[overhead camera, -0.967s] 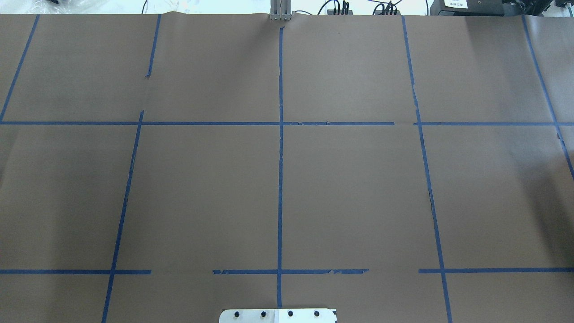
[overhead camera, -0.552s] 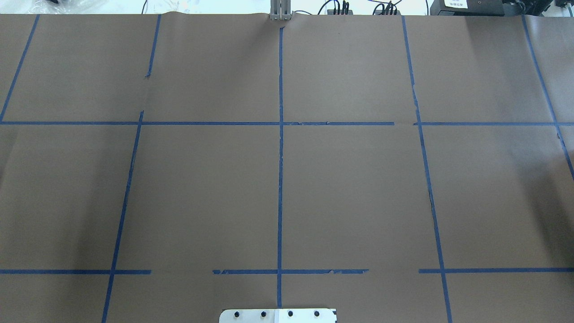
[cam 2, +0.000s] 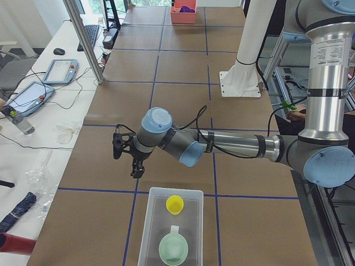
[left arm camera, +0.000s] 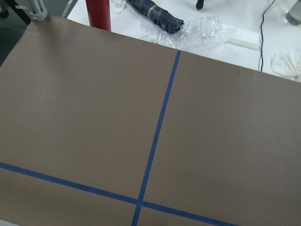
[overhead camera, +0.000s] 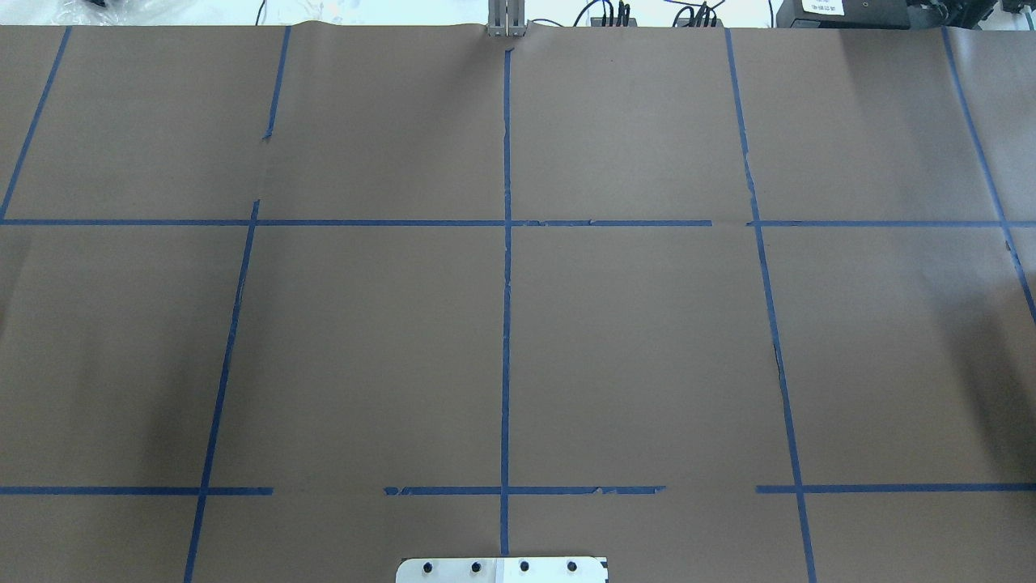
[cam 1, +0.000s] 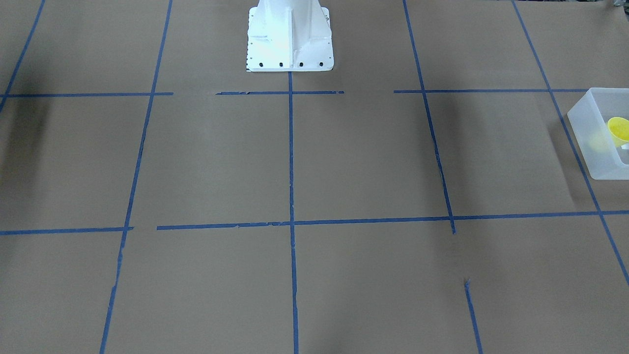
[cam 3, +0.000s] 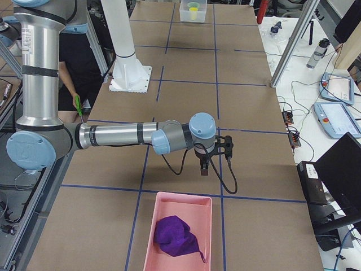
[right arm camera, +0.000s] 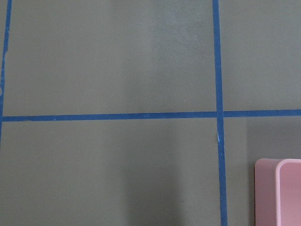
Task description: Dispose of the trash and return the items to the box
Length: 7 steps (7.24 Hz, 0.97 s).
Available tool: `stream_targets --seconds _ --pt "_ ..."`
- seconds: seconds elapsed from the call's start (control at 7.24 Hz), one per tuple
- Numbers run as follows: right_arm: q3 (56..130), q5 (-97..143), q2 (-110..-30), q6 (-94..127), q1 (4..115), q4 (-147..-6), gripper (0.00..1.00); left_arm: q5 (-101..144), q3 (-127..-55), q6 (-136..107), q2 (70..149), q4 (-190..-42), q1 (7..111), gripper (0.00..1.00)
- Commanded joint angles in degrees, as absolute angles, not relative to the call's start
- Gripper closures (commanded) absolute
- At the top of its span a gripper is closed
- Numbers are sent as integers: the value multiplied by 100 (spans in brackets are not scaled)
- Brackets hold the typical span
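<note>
The frosted-white box (cam 2: 152, 221) stands at the table's end on my left, also at the right edge of the front view (cam 1: 597, 162) and far off in the right side view (cam 3: 183, 12). The yellow cup (cam 2: 175, 204) sits inside it (cam 1: 619, 129), beside a pale green bowl (cam 2: 173, 248). My left gripper (cam 2: 126, 164) hangs over bare paper just beyond the box; it is open. My right gripper (cam 3: 216, 161) hovers just short of a pink bin (cam 3: 148, 237) holding a purple cloth (cam 3: 176, 237); it is open too.
The white robot pedestal (cam 1: 289, 39) stands at the table's middle back edge. The pink bin's corner shows in the right wrist view (right arm camera: 277, 188). A red cylinder (left arm camera: 99, 12), a folded umbrella (left arm camera: 157, 16) and crumpled plastic (left arm camera: 197, 33) lie past the table edge.
</note>
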<state>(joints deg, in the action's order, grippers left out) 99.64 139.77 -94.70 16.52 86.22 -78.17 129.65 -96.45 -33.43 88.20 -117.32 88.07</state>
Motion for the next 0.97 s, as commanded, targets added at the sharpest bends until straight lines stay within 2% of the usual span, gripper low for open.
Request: stream_targets --seconds 0.0,0.28,0.83 --pt "9967 13975 -9492 1652 8622 -7822 0 12964 -9659 -1654 9051 -10519 8657 0" --pt "9967 13983 -9527 1652 8622 -7822 0 12946 -9528 -732 9228 -9565 8666 0" --pt "9888 13966 -9562 1644 8622 -7822 0 12981 -9194 -246 9150 -9580 8684 0"
